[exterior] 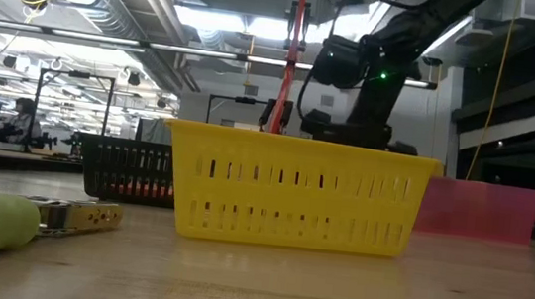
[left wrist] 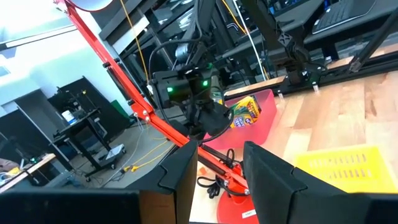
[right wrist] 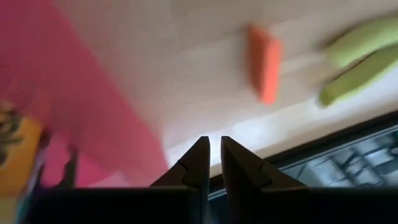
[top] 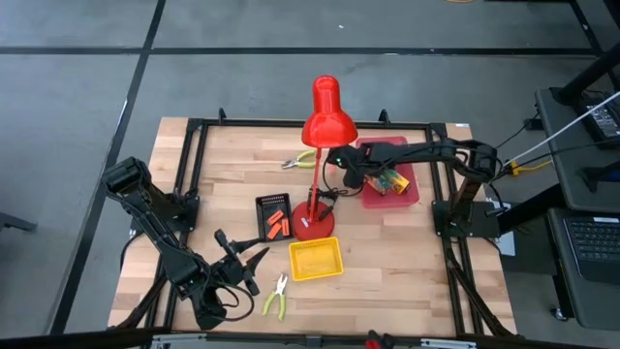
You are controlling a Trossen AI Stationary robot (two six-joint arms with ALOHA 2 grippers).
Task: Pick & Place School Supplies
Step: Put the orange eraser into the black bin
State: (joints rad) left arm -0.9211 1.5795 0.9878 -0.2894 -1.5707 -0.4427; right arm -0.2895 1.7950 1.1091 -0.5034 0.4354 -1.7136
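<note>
Crayon boxes lie in the pink tray; one crayon box shows in the left wrist view. Orange pieces sit in the black tray. Another orange piece lies on the wood beside green plier handles. One pair of pliers lies behind the lamp, the other pliers near the front edge. My right gripper hovers shut by the pink tray's left side. My left gripper waits open at the front left.
The red desk lamp stands mid-table on its base, with its head above the far pliers and close to my right arm. A yellow tray sits in front of the lamp. Bare wood lies at the left and at the front right.
</note>
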